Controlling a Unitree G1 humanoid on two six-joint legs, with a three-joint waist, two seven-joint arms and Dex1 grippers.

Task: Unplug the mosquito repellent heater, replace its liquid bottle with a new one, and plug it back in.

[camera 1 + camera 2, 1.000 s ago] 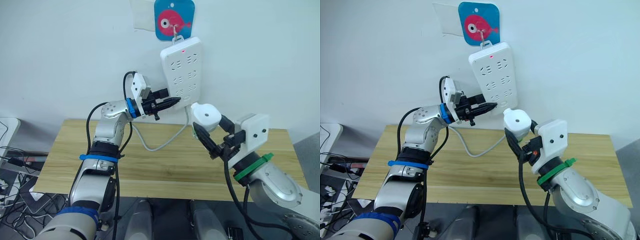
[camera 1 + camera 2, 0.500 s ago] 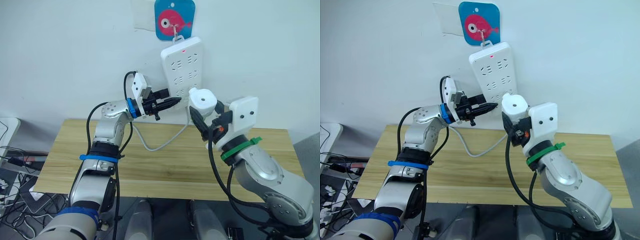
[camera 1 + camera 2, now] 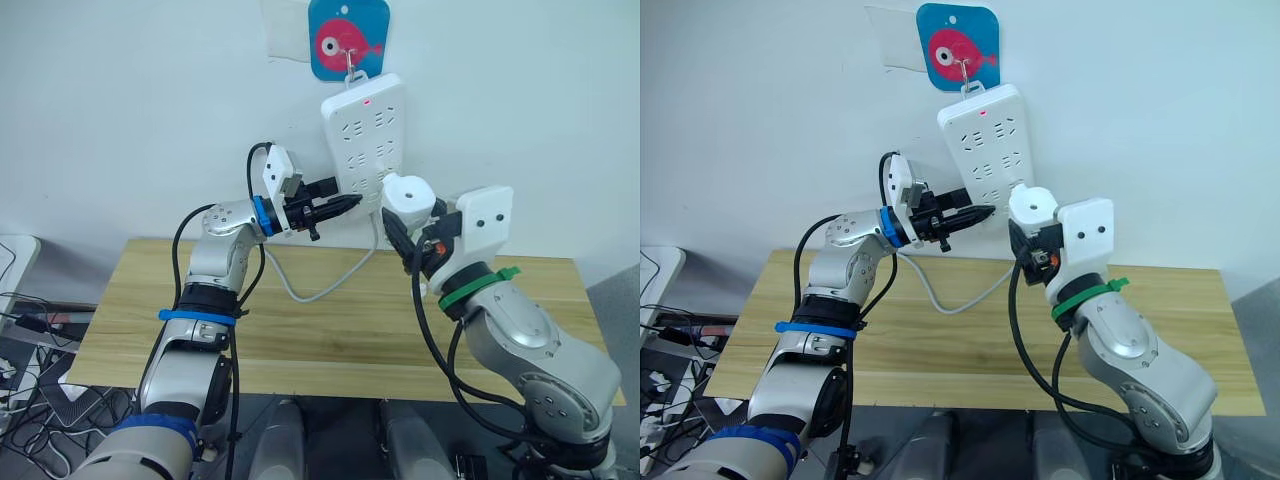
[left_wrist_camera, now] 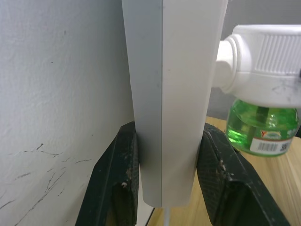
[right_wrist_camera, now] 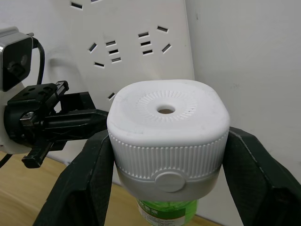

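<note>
Two black fingers of the right gripper (image 5: 164, 165) pinch the mosquito repellent heater (image 5: 168, 127), its green liquid bottle (image 4: 262, 129) underneath, held against the power strip (image 3: 368, 135) hanging on the wall. The left gripper (image 4: 167, 179) clamps the strip's lower end.

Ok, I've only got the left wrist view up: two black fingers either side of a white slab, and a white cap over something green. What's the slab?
Observer: It's the lower end of the power strip, which hangs from a hook on the wall; the left gripper is clamped on it.
Operator: And the white and green thing?
Observer: That's the mosquito repellent heater with a green bottle under it, held in the right gripper.
Operator: Is it plugged in?
Observer: From the head views it sits right at the strip's lower right edge; I can't tell whether the prongs are in.
</note>
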